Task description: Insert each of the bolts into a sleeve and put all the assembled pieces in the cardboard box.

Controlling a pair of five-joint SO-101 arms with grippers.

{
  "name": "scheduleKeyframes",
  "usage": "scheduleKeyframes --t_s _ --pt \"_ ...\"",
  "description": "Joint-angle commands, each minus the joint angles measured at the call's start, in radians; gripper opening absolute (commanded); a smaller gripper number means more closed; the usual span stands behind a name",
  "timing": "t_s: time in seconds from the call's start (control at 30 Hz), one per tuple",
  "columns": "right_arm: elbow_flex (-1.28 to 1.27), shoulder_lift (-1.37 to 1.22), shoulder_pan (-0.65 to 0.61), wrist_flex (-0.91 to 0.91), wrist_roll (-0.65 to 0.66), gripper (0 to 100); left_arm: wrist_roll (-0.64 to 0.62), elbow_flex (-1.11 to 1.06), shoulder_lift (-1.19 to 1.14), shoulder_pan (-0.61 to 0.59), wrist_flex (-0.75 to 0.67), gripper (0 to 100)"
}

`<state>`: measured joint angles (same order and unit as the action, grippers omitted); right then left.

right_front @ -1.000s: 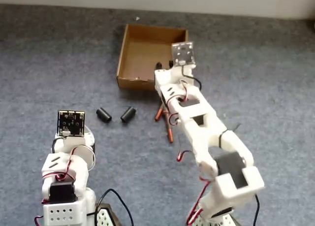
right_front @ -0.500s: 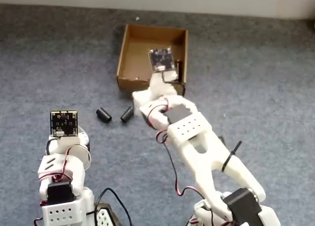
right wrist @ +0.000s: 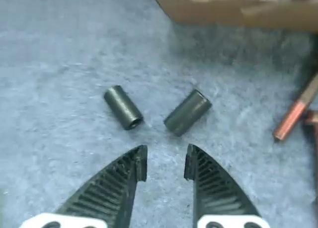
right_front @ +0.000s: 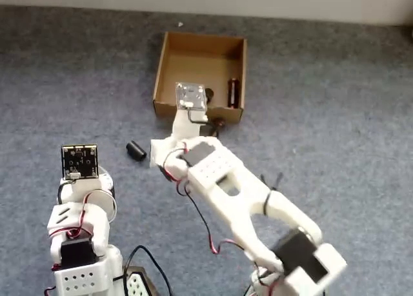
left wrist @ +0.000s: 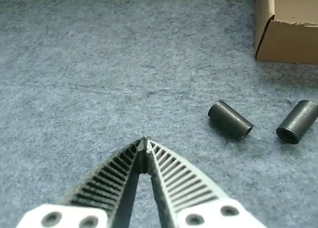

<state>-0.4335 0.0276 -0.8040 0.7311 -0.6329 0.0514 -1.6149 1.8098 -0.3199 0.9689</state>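
My right hand: spread, lower centre | my left hand: pressed together | 2 sleeves: centre frame, lying apart

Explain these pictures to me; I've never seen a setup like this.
These are two small robot arms on grey carpet. One picture looks down from above; the other two come from a camera on each arm's wrist, looking past its jaws. The left arm sits back, jaws shut and empty. The right arm is stretched out toward a black sleeve and a second sleeve, jaws open, holding nothing. A copper-coloured bolt lies nearby. The cardboard box holds one dark piece.
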Motion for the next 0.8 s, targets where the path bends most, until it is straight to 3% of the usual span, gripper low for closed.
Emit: scheduleKeyframes --t_s 0.0,0.33,0.77 --pt "0.226 -0.127 -0.004 0.104 -0.086 12.1 0.005 0.038 0.005 -0.008 -0.021 1" --pt "0.590 -0.441 0.053 0.249 -0.190 12.1 0.005 0.036 0.005 -0.007 -0.021 1" --pt "0.622 -0.608 0.093 0.255 -0.198 11.3 0.005 0.033 0.005 -0.005 -0.021 1"
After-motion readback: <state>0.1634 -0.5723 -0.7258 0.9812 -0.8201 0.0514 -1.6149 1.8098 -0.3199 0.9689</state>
